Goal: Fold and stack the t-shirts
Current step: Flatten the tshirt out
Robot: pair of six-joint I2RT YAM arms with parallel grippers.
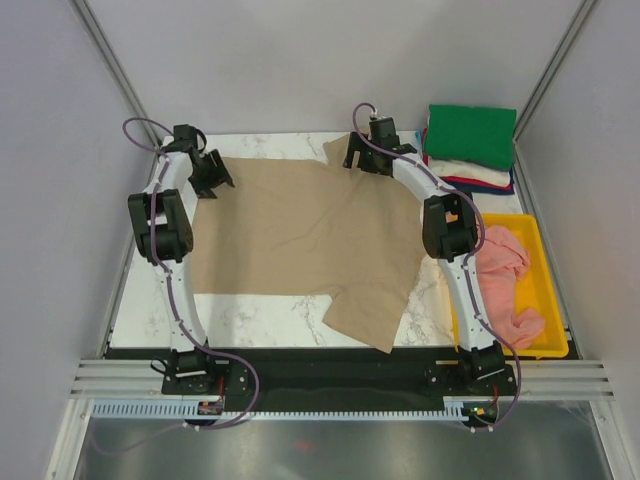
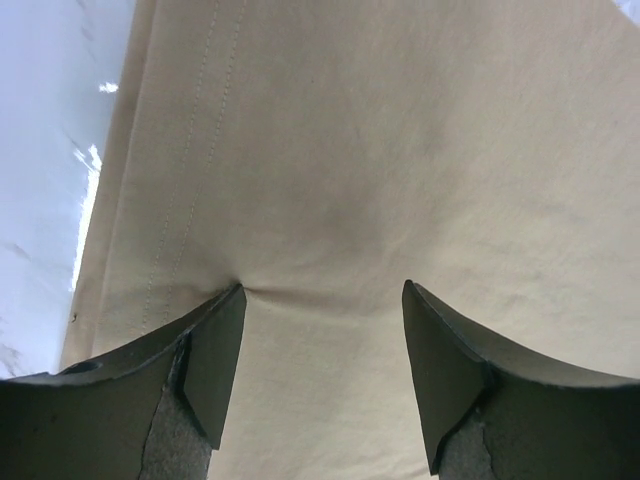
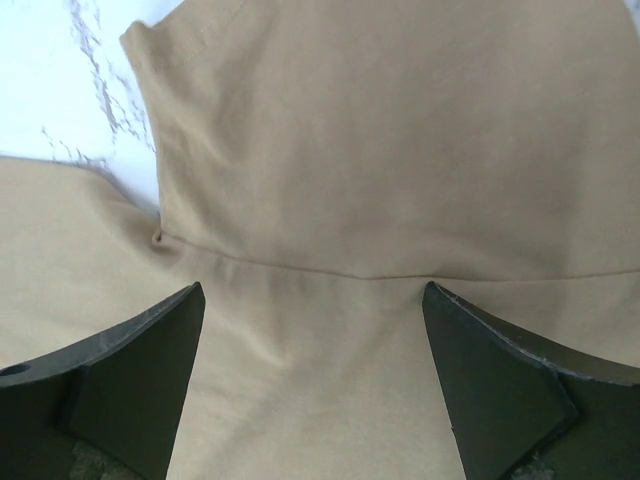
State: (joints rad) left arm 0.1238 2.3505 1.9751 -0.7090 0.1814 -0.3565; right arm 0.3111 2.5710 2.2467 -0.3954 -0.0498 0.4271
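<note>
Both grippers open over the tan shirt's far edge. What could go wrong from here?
1. The left gripper has one fingertip puckering the tan shirt by its hem stitching; closing may bunch it or catch one layer only.
2. The right gripper sits at the far sleeve seam; it may pinch just the sleeve, skewing the fold.
3. The near sleeve reaches the near edge of the table and may drag or snag.

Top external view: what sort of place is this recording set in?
Probably a lab-style robot work cell, not a home. Grey partition walls box in a marble-patterned table, the left arm and right arm are mounted at its near edge, and a stack of folded t-shirts sits far right.
</note>
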